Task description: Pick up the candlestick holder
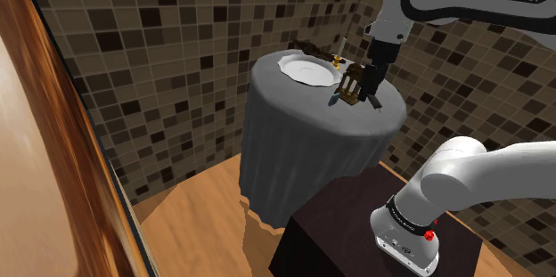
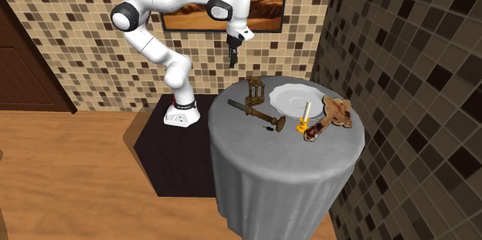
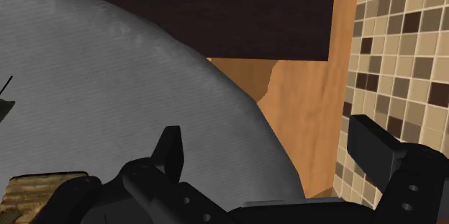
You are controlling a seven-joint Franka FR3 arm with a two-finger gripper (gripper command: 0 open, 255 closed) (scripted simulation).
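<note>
A small gold candlestick holder (image 2: 303, 127) with a cream candle stands on the round grey-clothed table (image 2: 278, 177), next to the white plate (image 2: 293, 99). In the shoulder view the holder (image 1: 338, 58) sits at the plate's right edge. My gripper (image 2: 232, 62) hangs open above the table's rim on the stand side, well apart from the holder. It is just beside a brown openwork frame (image 1: 350, 88). In the wrist view the gripper (image 3: 270, 147) holds nothing, with grey cloth (image 3: 108, 93) and wooden floor below it.
A brown openwork frame (image 2: 255, 96), a dark slim object (image 2: 251, 116) and a tan lumpy thing (image 2: 338, 112) share the table. Tiled walls close in behind it. The dark stand (image 1: 356, 231) sits against the table, with wooden floor (image 2: 77, 177) around.
</note>
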